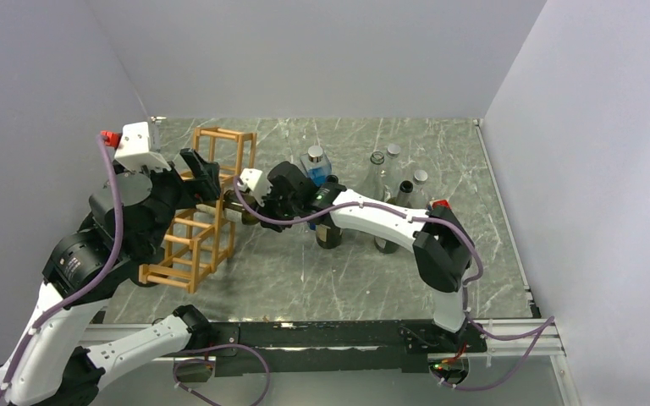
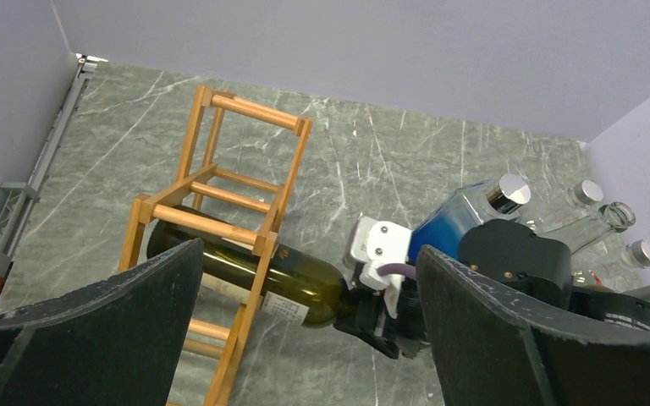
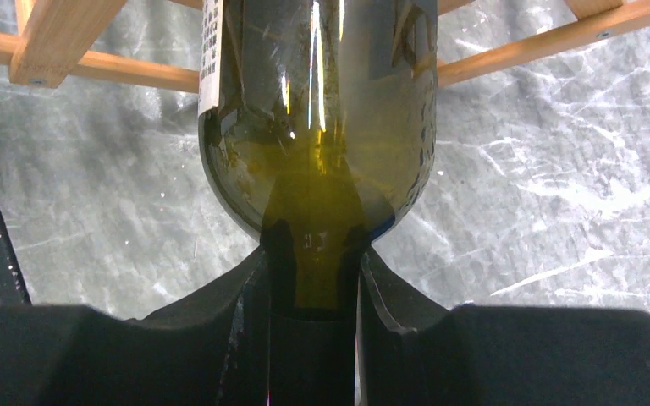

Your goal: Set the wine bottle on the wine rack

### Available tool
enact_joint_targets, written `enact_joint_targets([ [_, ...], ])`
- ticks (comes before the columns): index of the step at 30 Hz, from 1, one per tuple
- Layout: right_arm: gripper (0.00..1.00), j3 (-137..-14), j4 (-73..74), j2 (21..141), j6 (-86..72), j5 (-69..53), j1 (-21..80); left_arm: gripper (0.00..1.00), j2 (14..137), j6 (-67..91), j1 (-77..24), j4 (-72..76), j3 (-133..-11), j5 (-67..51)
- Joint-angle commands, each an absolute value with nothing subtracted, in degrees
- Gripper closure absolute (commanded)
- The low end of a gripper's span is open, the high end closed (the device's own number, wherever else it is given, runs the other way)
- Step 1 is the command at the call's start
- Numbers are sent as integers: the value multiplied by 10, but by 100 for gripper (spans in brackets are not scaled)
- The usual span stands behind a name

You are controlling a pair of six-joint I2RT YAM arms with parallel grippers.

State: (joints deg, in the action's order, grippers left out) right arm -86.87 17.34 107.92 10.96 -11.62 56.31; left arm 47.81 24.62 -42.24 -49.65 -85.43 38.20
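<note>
A dark green wine bottle point(image 2: 245, 269) lies on its side, its base end pushed through a cell of the light wooden wine rack point(image 2: 250, 110) and its shoulder and neck sticking out to the right. My right gripper point(image 3: 313, 262) is shut on the bottle's neck, with the bottle body point(image 3: 317, 127) and rack sticks point(image 3: 93, 72) just ahead of it. In the top view the right gripper point(image 1: 262, 203) holds the bottle point(image 1: 239, 205) at the rack point(image 1: 199, 241). My left gripper point(image 1: 203, 173) hovers open over the rack, touching nothing; its fingers point(image 2: 135, 304) frame the bottle from above.
A blue bottle with a silver cap point(image 1: 315, 165), several clear glass bottles point(image 1: 389, 169) and a dark bottle point(image 1: 328, 228) stand right of the rack, behind and under the right arm. Grey walls close the left, back and right sides.
</note>
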Motion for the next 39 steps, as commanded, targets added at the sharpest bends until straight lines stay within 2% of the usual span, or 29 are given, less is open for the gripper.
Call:
enact_joint_targets([
  [1,100,-937,94,1079,124,-128,568,1,487,236,-421,-494,-860,375],
  [9,100,-948,75,1097,148,-95,571,1,490,226,-421,-490,-857,377],
  [18,100,-799,-89,1027,235,-136,581,1,488,225,-421,-490,-855,381],
  [39,100,-1001,72,1129,194,-130,581,1,489,238,-421,-499,-863,382],
])
